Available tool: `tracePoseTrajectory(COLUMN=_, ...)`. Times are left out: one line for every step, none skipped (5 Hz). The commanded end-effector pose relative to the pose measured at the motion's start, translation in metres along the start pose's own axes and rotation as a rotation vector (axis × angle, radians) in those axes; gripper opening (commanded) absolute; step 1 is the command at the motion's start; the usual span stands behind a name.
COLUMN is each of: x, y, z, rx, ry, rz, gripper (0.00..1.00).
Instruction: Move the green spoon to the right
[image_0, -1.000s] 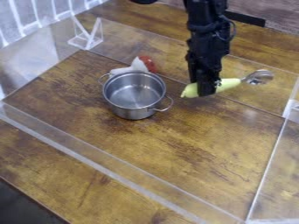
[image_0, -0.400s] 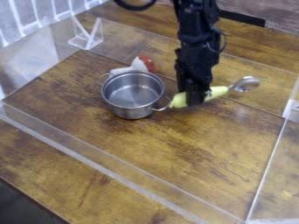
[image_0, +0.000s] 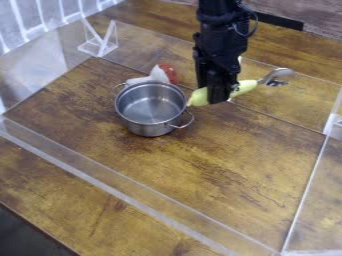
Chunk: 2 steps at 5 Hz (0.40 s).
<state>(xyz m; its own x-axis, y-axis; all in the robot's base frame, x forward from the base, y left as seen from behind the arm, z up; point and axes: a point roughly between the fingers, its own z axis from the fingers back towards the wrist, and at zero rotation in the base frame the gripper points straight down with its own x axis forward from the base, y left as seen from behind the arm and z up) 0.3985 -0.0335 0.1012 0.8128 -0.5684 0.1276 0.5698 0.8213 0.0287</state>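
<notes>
Gripping a green spoon by its handle, a robot's closed gripper hovers just beside a steel pot on the wooden surface.

From my view: gripper, fingertips dark and too blurred to separate. Green spoon, mid-handle partly hidden from me behind them. Robot arm, upper part cut off by the top edge. Red-and-white item, too small for me to identify.

No readable text, labels, brands, numbers or signs.
</notes>
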Motion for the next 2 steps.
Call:
tracePoseTrajectory(x=-0.007, y=0.001, z=0.057, rx=0.065, ry=-0.097, rz=-0.024, gripper=0.0)
tracePoseTrajectory(x=-0.02, y=-0.014, z=0.061, rx=0.063, ry=-0.093, rz=-0.024, gripper=0.0)
